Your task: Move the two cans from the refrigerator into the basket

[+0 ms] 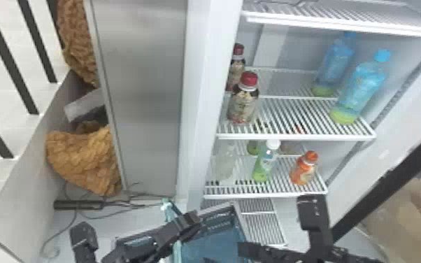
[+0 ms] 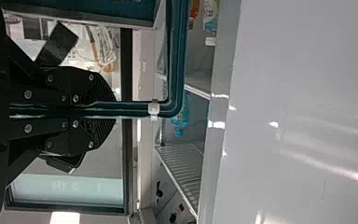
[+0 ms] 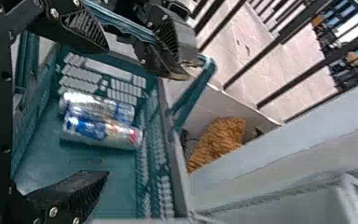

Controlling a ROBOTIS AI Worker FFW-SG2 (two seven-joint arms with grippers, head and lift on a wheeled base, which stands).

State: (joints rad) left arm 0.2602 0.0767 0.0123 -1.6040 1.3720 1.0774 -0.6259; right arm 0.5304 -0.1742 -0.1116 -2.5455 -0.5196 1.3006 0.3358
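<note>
Head view: the basket (image 1: pixel 220 221) sits at six o'clock. Left wrist: the left gripper (image 2: pixel 114 109) pinches its handle (image 2: pixel 176 56), best held steady. Right wrist: two cans (image 3: pixel 103 132) lie inside; the right gripper (image 3: pixel 107 110), jaws spread, should lift clear, nudging neither.

No text or label can be read.

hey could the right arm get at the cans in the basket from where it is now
Probably yes. The right pincer is open and faces into the basket, and nothing covers the two cans lying there. They lie close together, though, so picking out just one might be awkward.
</note>
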